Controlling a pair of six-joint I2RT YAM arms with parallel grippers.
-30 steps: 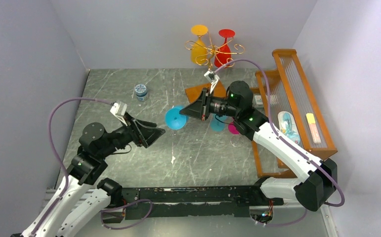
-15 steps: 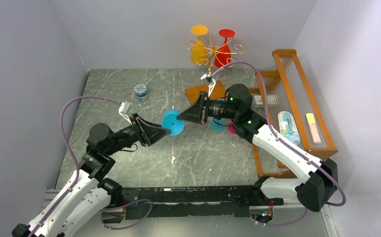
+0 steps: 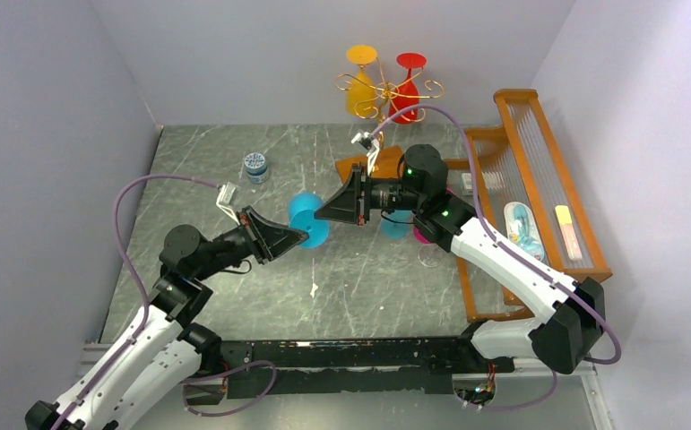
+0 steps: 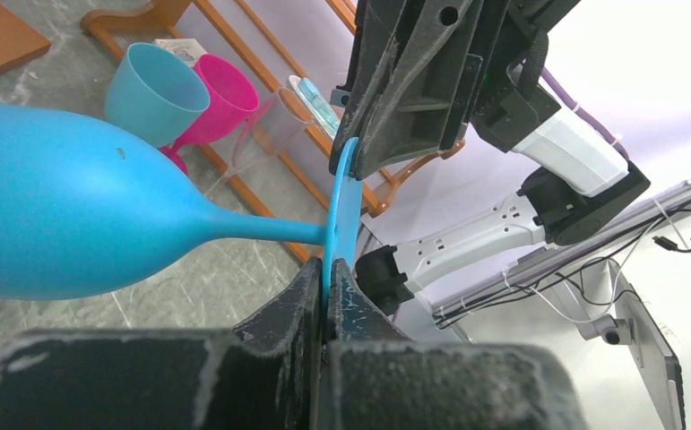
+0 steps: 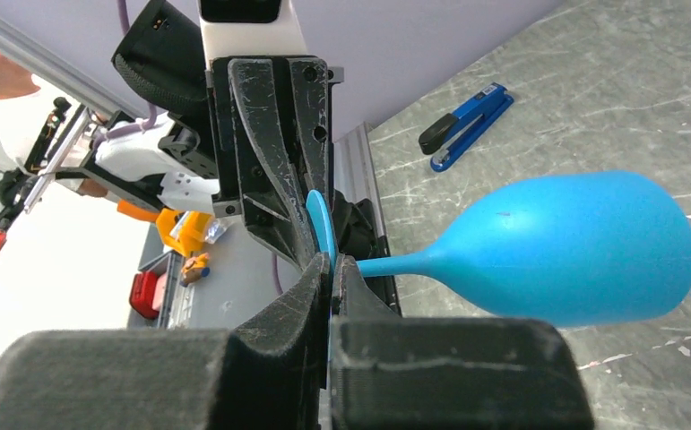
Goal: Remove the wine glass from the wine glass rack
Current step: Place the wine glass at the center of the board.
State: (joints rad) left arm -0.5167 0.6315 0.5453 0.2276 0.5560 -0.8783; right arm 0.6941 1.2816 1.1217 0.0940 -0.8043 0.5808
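Observation:
A blue wine glass hangs upside down in the air over the table, clear of the gold wire wine glass rack at the back. The rack still carries a yellow glass and a red glass. My right gripper is shut on the upper edge of the glass's flat foot. My left gripper is shut on the opposite edge of the same foot. The bowl hangs down below the foot, and the two grippers face each other tip to tip.
Teal, pink and clear glasses stand by the orange wooden frame on the right. A small blue-lidded jar sits at the back left. A blue stapler lies on the table.
My left gripper reached in from the left and closed on the glass's foot. The right gripper carried the glass slightly left and stayed shut on it.

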